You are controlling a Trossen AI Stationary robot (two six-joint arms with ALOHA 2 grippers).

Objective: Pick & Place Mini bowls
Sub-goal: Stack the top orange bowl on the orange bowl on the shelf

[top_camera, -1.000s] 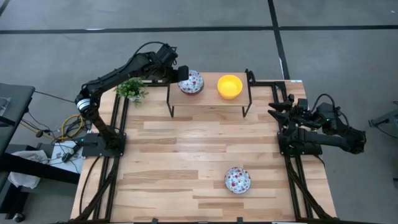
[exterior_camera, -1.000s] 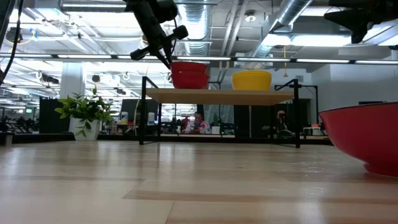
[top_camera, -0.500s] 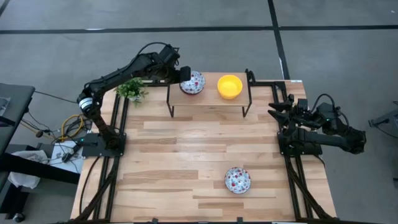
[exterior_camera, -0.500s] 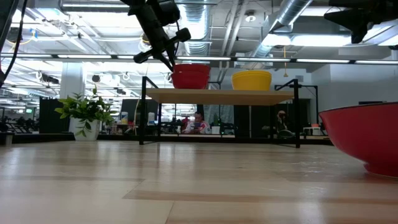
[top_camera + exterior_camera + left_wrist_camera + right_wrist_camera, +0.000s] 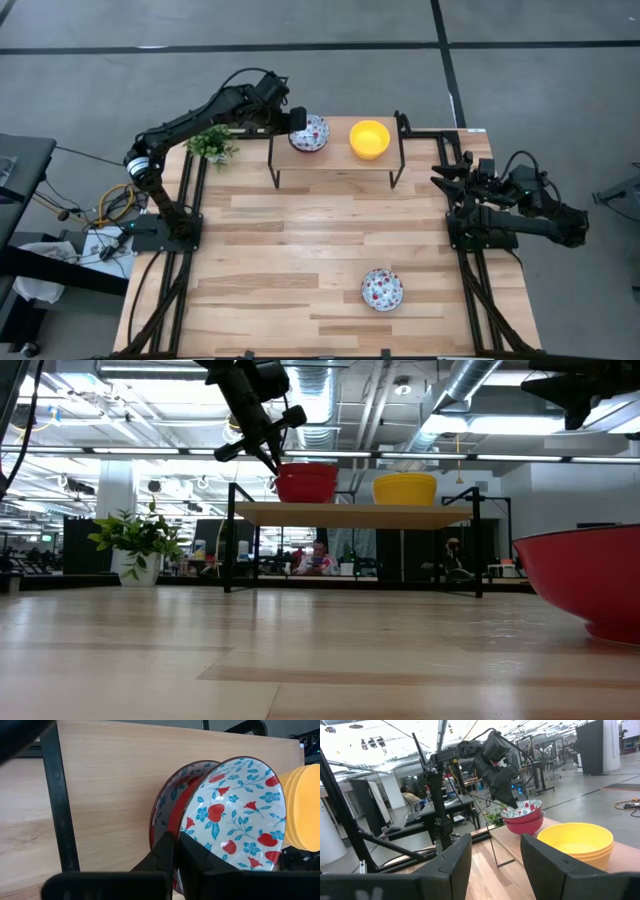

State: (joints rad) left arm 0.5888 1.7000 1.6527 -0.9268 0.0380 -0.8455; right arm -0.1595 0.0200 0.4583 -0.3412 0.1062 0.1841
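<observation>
There, the left gripper (image 5: 175, 851) pinched the rim of the top floral red-and-blue patterned bowl (image 5: 234, 815) on the raised wooden shelf (image 5: 335, 155); the right gripper (image 5: 491, 851) waited, jaws part open.

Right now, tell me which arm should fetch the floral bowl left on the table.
Probably the right. The right gripper waits open and empty at the table's right edge, the side where the floral bowl lies. The left gripper is shut on the rim of the top floral bowl on the shelf.
</observation>
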